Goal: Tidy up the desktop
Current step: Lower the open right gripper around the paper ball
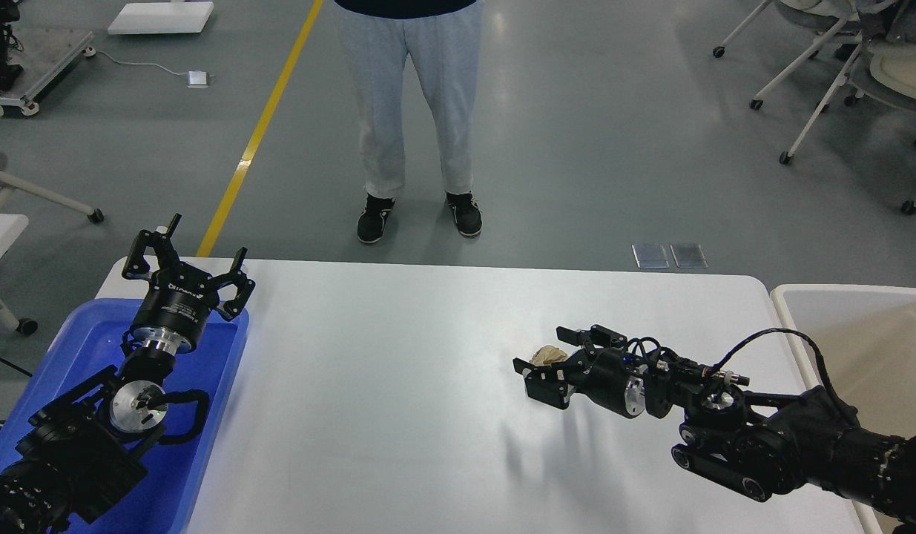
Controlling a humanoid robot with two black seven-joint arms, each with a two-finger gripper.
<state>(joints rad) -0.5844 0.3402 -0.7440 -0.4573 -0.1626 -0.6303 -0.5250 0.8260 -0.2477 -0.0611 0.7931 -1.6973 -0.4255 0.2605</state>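
The white desktop (391,386) fills the middle of the head view. A crumpled beige paper ball (547,355) lies on it right of centre, partly hidden by my right gripper. My right gripper (541,350) reaches in from the right, low over the desktop. It is open, with its fingers still higher than the ball, which is not yet between them. My left gripper (194,251) is open and empty, pointing forward over the far corner of the blue tray.
A blue plastic tray (79,348) sits at the desktop's left end under my left arm. A beige-white rimmed bin (858,326) stands past the right edge. A person (409,111) stands on the floor beyond the far edge. Wheeled chairs (836,67) stand far right.
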